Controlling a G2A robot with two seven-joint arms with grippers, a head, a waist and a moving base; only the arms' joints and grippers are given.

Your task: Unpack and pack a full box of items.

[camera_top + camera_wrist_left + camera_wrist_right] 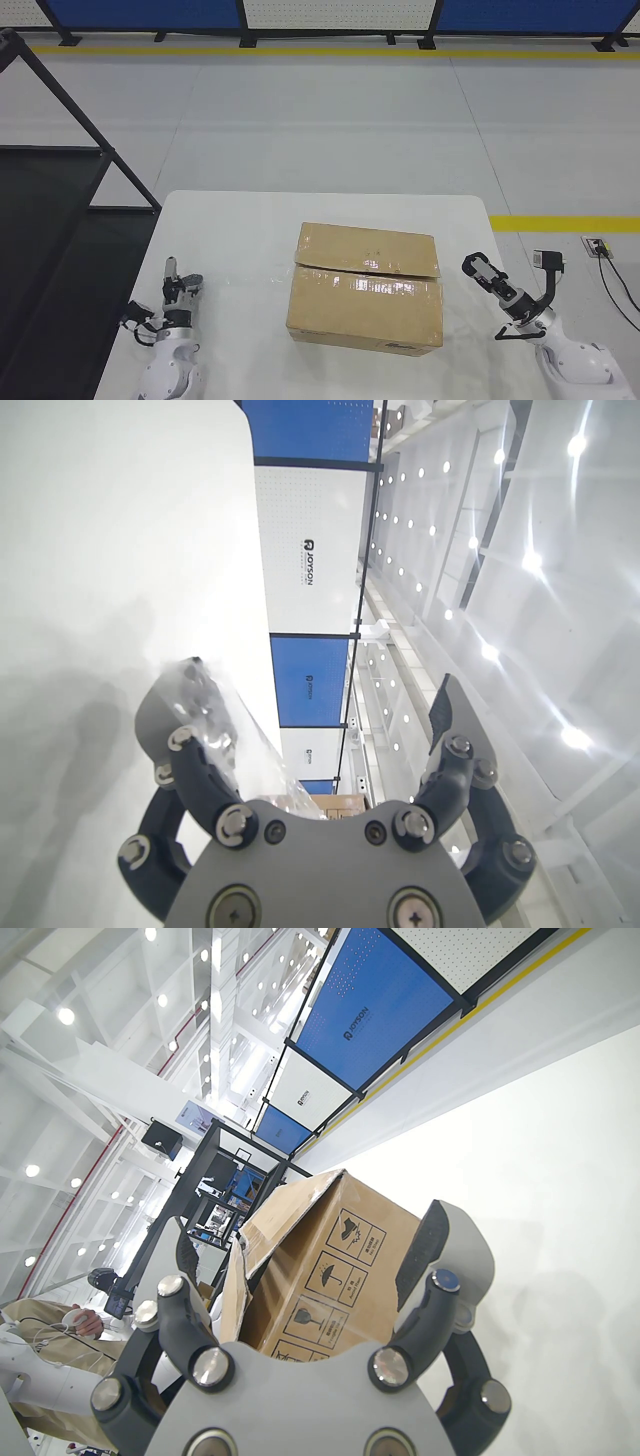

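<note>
Brown cardboard box (366, 290) sits mid white table (230, 230); left gripper (320, 680) and right gripper (307, 1223) flank it, both wide open, holding nothing

Count: one brown taped cardboard box (366, 290) with two top flaps showing, and one white rectangular table (240, 230). Two grey-and-black tools, left tool (180, 273) and right tool (480, 266), each with two fingers (442, 710), so four fingers in all. Background in the top view: one black metal frame (60, 130), two yellow floor stripes (far stripe (300, 50), near stripe (565, 223)), two blue wall panels (140, 12), and two white perforated panels (340, 12).
</note>
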